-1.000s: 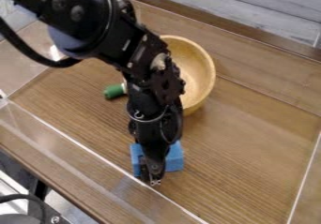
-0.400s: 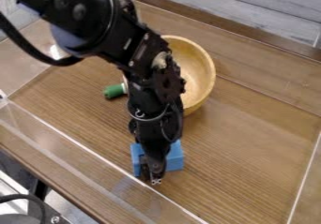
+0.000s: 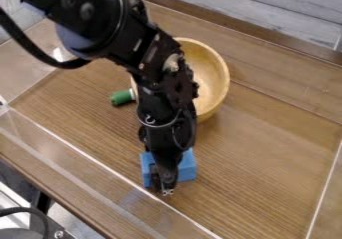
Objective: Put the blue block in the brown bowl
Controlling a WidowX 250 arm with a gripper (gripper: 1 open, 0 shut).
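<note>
The blue block (image 3: 185, 167) lies on the wooden table (image 3: 254, 163) near its front edge, partly covered by my arm. My gripper (image 3: 164, 183) points straight down onto the block, its fingers shut on the blue block and reaching the table surface. The brown bowl (image 3: 207, 71) stands behind and to the right, a short way beyond the gripper; my black arm hides its left part.
A small green piece (image 3: 120, 98) lies on the table left of the arm, by the bowl. A clear low wall (image 3: 54, 143) borders the table at the front left. Grey planks (image 3: 267, 13) run behind the table.
</note>
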